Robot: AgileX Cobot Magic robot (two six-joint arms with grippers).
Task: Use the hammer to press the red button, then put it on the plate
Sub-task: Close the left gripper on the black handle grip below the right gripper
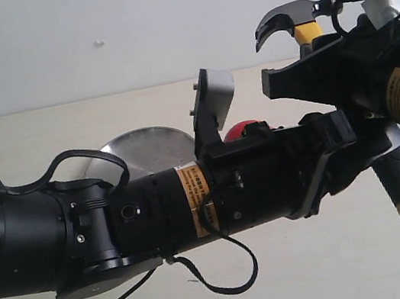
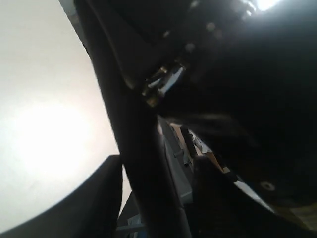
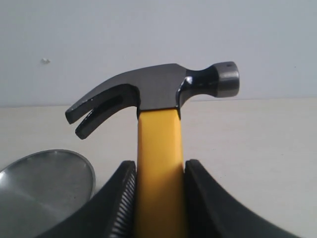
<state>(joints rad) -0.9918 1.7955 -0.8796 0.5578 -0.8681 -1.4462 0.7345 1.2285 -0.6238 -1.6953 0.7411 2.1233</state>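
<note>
The hammer (image 1: 284, 20) stands upright off the table, dark claw head up and yellow looped end down at the right. My right gripper (image 1: 313, 53) is shut on its yellow handle just under the head (image 3: 158, 89), the ribbed pads (image 3: 126, 198) pressing both sides. My left arm reaches across, and its gripper (image 1: 339, 147) straddles the black lower handle (image 2: 143, 173), fingers (image 2: 101, 198) apart with slivers of gap either side. The red button (image 1: 241, 130) peeks out behind the left arm. The silver plate (image 1: 145, 147) lies left of it and also shows in the right wrist view (image 3: 44, 183).
The left arm's thick black body (image 1: 120, 225) fills the foreground and hides much of the table, the plate's front and most of the button. A loose black cable (image 1: 229, 268) hangs under it. A pale wall stands behind.
</note>
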